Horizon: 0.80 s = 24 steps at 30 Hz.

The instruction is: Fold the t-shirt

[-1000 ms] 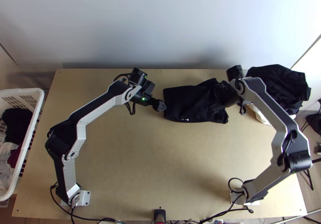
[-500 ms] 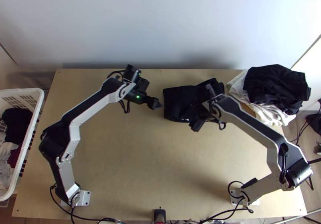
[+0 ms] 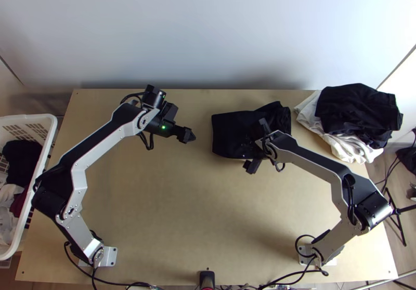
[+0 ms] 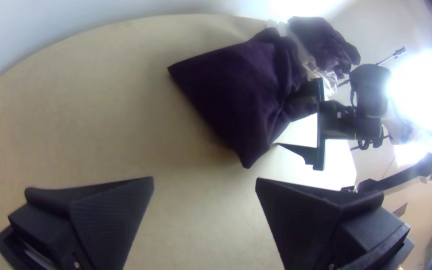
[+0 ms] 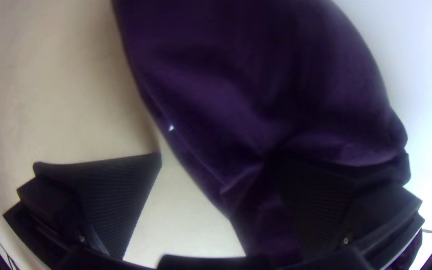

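Observation:
In the top view my left gripper [image 3: 186, 134] stands over bare table, left of the dark t-shirt [image 3: 231, 129]. The shirt lies folded into a compact bundle with a straight left edge and a rumpled right end. My right gripper [image 3: 255, 147] is over its near edge. In the left wrist view the left gripper [image 4: 204, 182] is open with nothing between its fingers, and the shirt [image 4: 236, 90] lies beyond. The right wrist view has the right gripper [image 5: 216, 160] open, one finger above the table and the other over the shirt [image 5: 256, 90].
At the back right lies a pile of clothes, black fabric [image 3: 359, 108] on top of white cloth [image 3: 340, 147]. A white basket [image 3: 49, 129] with clothes stands at the left edge. Bare table [image 3: 192, 207] lies between the arms.
My left gripper has moved left, away from the shirt's edge. The right gripper has come from the shirt's right end toward its near side, uncovering the white cloth in the pile.

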Motion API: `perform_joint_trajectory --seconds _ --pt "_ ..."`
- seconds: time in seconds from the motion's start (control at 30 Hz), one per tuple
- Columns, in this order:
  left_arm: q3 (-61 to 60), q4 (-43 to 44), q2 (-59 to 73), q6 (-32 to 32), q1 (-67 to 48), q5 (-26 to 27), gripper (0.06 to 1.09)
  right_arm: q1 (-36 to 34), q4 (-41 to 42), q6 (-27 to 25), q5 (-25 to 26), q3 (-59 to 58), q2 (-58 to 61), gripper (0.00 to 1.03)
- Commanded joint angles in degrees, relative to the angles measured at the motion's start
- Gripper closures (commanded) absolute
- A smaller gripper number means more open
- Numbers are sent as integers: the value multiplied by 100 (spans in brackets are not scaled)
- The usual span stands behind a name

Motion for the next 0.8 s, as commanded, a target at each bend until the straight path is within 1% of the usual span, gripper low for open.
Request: perform_joint_trajectory --seconds 0.0,0.07,0.13,0.17,0.2,0.23,0.27,0.37,0.4,0.57,0.77 --pt "-161 -5 -148 30 83 -1 10 -144 883 -49 422 -161 276 4" --pt "-196 -5 -174 39 101 -1 10 -161 1042 -49 598 -170 364 6" --pt "-240 -5 -210 48 110 -1 10 -161 1156 -49 712 -161 434 19" --pt "-266 -5 -236 48 118 -1 10 -170 1209 -49 783 -152 478 32" --pt "-284 -5 -262 48 118 -1 10 -170 1252 -49 862 -152 496 53" --pt "-301 -5 -280 48 136 -1 10 -170 1305 -49 870 -152 496 78" --pt "-319 -5 -315 56 145 -1 10 -161 1323 -32 914 -126 496 100" --pt "-389 -5 -429 65 215 -1 10 -108 1296 74 958 -38 408 100" --pt "-415 -5 -473 65 250 -1 10 -82 1270 197 958 6 329 100" --pt "-635 -5 -825 56 496 -1 10 32 453 768 958 560 -154 100" --pt "-1083 -32 -1414 48 830 -1 10 103 -514 1269 950 1421 -541 100"
